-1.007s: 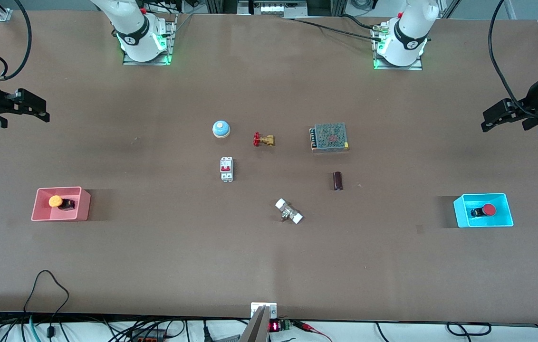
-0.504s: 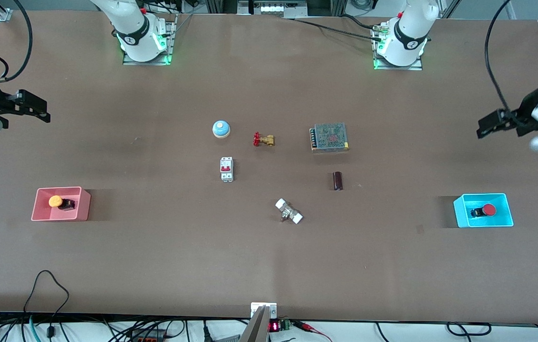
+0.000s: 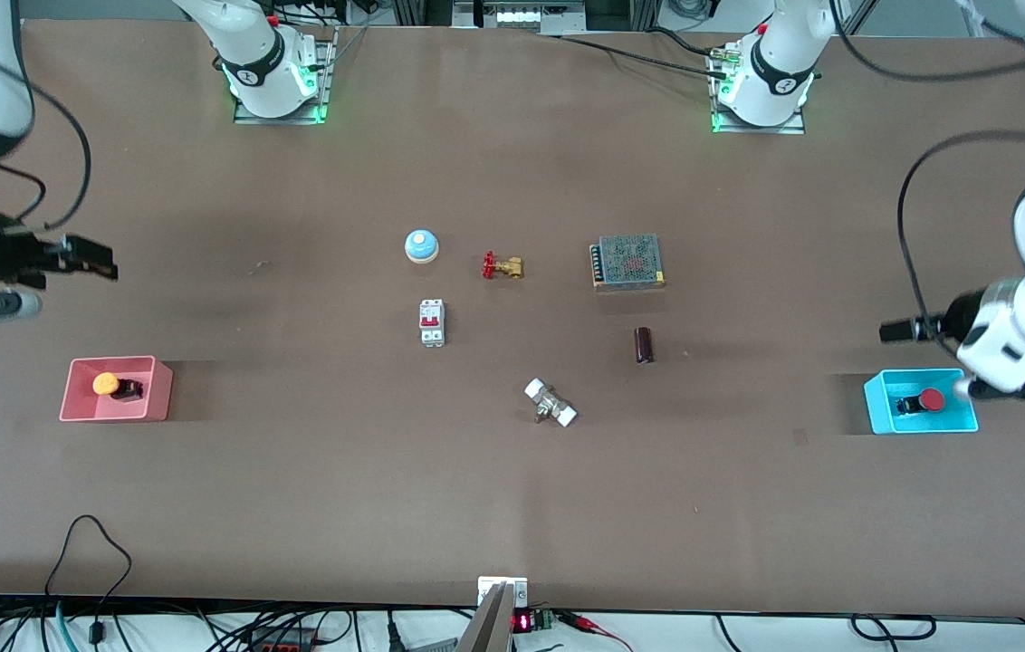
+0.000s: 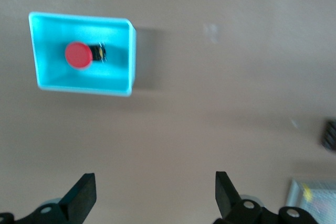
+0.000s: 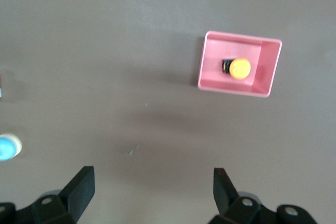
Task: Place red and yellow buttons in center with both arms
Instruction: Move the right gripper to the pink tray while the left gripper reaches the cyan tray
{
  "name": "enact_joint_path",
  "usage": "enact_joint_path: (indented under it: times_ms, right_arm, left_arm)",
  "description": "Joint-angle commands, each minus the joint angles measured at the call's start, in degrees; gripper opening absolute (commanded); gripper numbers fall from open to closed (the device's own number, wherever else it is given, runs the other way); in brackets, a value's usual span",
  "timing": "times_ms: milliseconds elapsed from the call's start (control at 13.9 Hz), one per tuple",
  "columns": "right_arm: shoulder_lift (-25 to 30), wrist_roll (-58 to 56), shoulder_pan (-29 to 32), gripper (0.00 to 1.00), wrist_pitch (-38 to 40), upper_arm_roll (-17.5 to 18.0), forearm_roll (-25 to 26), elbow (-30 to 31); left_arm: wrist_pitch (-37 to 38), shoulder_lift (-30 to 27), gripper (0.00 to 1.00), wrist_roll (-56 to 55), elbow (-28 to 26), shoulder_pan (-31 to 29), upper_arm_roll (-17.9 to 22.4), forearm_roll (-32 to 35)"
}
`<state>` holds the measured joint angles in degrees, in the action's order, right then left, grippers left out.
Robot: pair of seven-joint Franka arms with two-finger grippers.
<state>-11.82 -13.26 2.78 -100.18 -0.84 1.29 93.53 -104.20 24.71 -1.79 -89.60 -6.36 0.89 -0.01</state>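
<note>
The red button [image 3: 932, 399] lies in the cyan bin [image 3: 915, 373] at the left arm's end of the table. The left wrist view shows the red button [image 4: 79, 55] and its bin [image 4: 84, 85] too. My left gripper [image 3: 886, 332] is open and empty in the air over bare table beside the bin; its open jaws show in the left wrist view [image 4: 156, 182]. The yellow button [image 3: 105, 384] lies in the pink bin [image 3: 114, 412] at the right arm's end, also in the right wrist view [image 5: 240, 68]. My right gripper [image 3: 105, 267] is open and empty over bare table near that bin [image 5: 233, 87].
Around the table's center lie a blue-and-white bell [image 3: 421, 245], a brass valve with a red handle [image 3: 502, 266], a metal power supply [image 3: 627, 262], a white circuit breaker [image 3: 432, 322], a dark cylinder [image 3: 644, 345] and a white-ended fitting [image 3: 550, 403].
My left arm has swung down toward the cyan bin. My right gripper has moved a little toward the pink bin. The buttons have not moved.
</note>
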Motion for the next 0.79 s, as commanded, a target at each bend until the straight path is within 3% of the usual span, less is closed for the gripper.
enact_joint_path:
  times_ms: [0,432,719]
  right_arm:
    - [-2.23,-8.77,3.97,1.00,-11.22,0.32,0.21,4.80]
    - [-12.60,-17.24,9.17,1.00,-32.51,0.32,0.03,5.35]
    - [-16.21,-16.36,9.00,1.00,-39.29,0.32,-0.40,6.13]
  left_arm:
    - [-7.74,5.42,1.00,4.66,2.15,-4.10,-0.28,0.98]
    - [-17.17,11.93,1.00,11.54,2.15,-8.84,-0.28,-0.42]
    - [-17.09,13.43,1.00,11.45,0.40,-8.85,-0.28,-0.43]
